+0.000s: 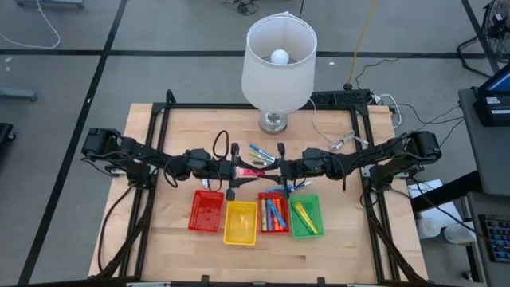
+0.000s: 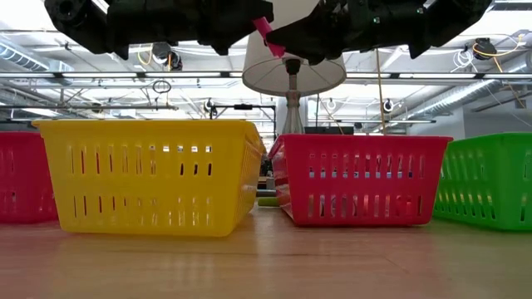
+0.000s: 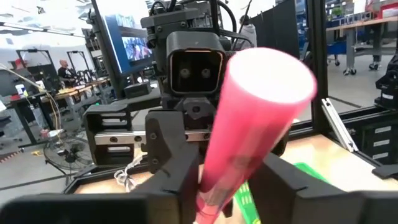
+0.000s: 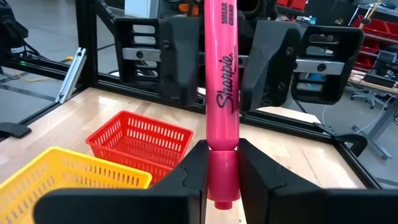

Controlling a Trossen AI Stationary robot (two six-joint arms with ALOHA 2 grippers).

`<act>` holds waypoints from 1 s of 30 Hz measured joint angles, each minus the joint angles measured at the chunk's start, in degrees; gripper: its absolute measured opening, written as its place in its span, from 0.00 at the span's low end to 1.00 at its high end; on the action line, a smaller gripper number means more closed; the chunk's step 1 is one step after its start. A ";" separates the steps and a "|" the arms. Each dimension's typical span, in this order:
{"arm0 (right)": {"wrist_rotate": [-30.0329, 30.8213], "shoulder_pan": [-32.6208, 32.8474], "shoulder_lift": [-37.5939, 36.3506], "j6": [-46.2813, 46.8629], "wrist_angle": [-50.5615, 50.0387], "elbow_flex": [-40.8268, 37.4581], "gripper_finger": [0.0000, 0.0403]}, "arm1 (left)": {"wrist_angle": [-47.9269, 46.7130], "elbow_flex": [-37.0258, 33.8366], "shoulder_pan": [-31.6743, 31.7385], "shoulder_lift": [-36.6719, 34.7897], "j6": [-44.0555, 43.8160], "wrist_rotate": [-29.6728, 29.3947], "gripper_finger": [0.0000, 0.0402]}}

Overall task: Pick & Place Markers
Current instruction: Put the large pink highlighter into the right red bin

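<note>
A pink marker (image 4: 222, 93) hangs in the air between my two arms, above the middle trays; it also shows in the low view, pink marker (image 2: 268, 35). My right gripper (image 4: 222, 177) is shut on one end of it. My left gripper (image 4: 222, 62) faces it from the table's left, its fingers (image 4: 183, 62) standing close on either side of the marker's other end, with a narrow gap. A few more markers (image 1: 261, 150) lie on the table near the lamp's foot. Others lie in the second red tray (image 1: 273, 212) and the green tray (image 1: 306, 215). My right gripper pinches the marker's short end section (image 4: 222, 163), below its seam, between its two fingers. The fingers come level from the table's right, and the marker sticks out ahead of them toward the left gripper. The marker is lifted clear, slightly tilted.
Four mesh trays stand in a row near the front: red (image 1: 206, 210), yellow (image 1: 241, 222), red and green. A white-shaded lamp (image 1: 277, 64) stands at the table's far middle. Loose cables (image 1: 343, 142) lie at the far right.
</note>
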 joint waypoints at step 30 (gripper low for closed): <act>12.87 -0.08 -10.41 4.59 -20.03 0.02 0.55 | -1.79 0.00 -0.24 -0.02 -0.42 -3.19 0.18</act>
